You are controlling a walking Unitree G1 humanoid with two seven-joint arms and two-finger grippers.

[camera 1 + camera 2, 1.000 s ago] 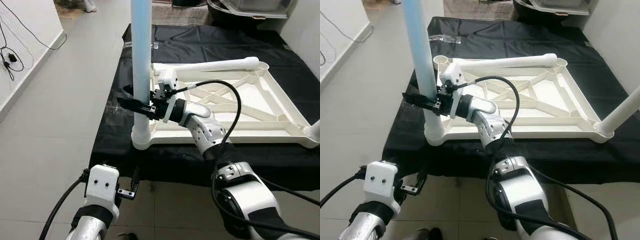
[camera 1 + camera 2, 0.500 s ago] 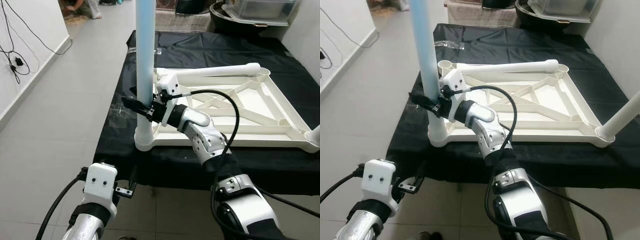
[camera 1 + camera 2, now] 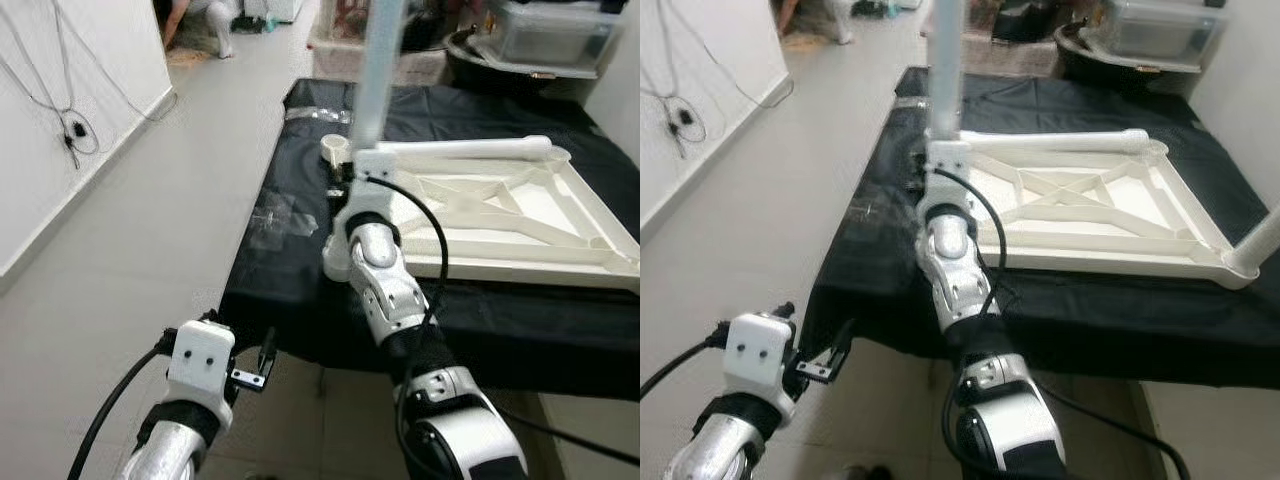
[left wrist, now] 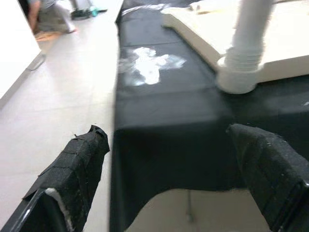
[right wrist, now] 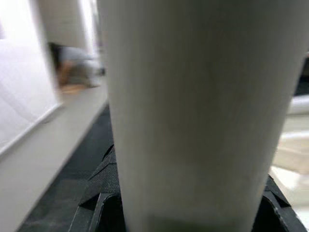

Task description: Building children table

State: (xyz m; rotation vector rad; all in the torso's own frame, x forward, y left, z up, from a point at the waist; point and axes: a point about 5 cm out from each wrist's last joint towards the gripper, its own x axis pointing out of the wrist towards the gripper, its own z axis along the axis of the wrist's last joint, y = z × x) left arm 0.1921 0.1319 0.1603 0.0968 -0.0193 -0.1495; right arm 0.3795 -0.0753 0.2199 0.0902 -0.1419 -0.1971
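Note:
An upside-down white tabletop [image 3: 520,268] lies on a black-covered table. A pale upright leg [image 3: 376,70] stands in its near left corner socket [image 4: 239,79]. My right gripper [image 5: 186,208] is shut on that leg low down, black fingers [image 5: 96,203] on either side; my own wrist [image 3: 362,190] largely hides it from the head. A second white leg [image 3: 470,150] lies across the tabletop's far edge, and a third [image 3: 1265,235] stands in the right corner. My left gripper [image 4: 178,159] is open, low beside the table's front edge [image 3: 252,372].
Black cloth [image 3: 290,290] hangs over the table's near edge. Clear plastic wrap [image 3: 285,215] lies on it left of the tabletop. Bins [image 3: 540,40] stand behind the table. Cables [image 3: 70,130] hang on the left wall. A person [image 3: 200,15] crouches far back on the open grey floor.
The whole picture has shifted, so the camera moved. My right gripper still holds the upright leg, with the forearm now pointing straight away. The left arm stays low.

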